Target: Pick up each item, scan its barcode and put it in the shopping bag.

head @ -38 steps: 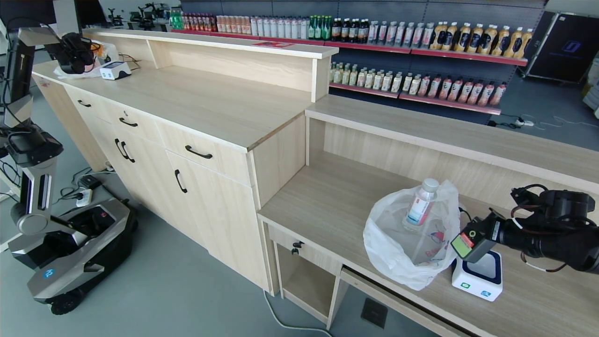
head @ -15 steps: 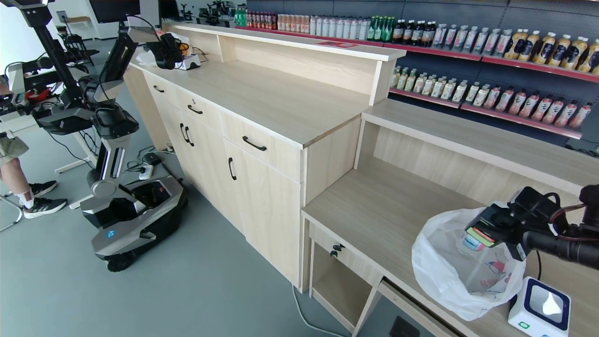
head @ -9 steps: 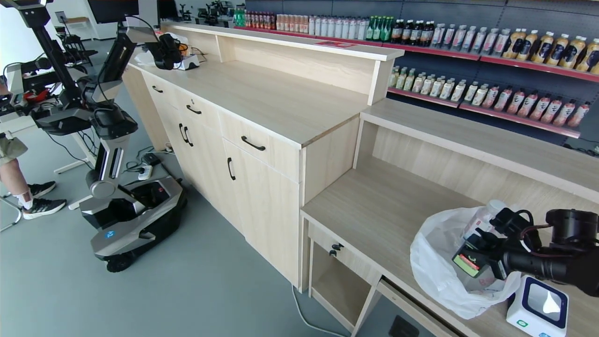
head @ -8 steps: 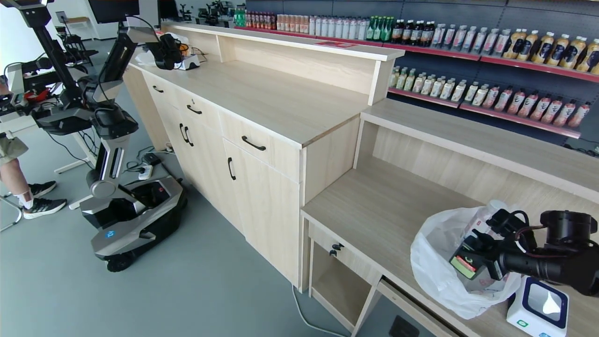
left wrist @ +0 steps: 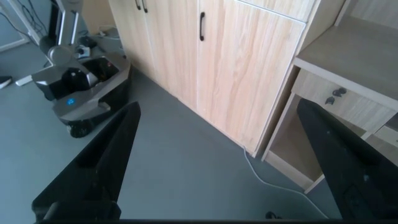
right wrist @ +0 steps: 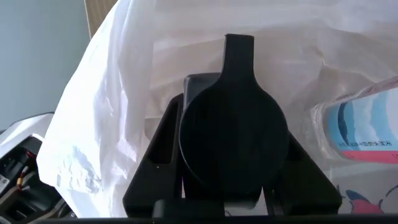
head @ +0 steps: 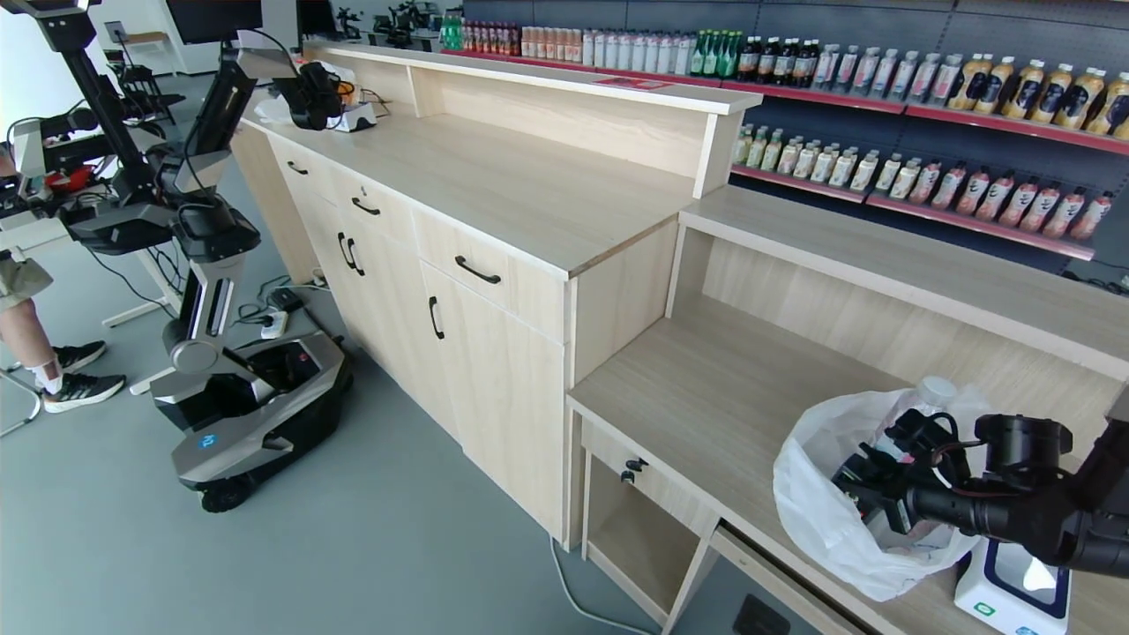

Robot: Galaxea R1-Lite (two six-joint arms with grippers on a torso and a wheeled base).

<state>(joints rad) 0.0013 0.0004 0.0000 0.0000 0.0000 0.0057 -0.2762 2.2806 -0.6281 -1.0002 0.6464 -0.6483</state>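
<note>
Inside the crinkled, translucent white shopping bag [head: 825,520] on the wooden table [head: 706,397], a dark rounded item [right wrist: 233,143] is pinched by the right end effector [head: 860,483]. A clear bottle [head: 930,392] is half veiled. The left end effector [left wrist: 217,162] is spread.

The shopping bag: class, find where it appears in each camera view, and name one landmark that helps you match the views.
Head view: the shopping bag sits at lower right, on the low desk.
Right wrist view: the shopping bag is seen close up, its white plastic folds beside the bottle.
Left wrist view: faces the floor and cupboard doors, away from the bag.
Landmark: the bottle in the bag, with its blue label in the right wrist view.
</note>
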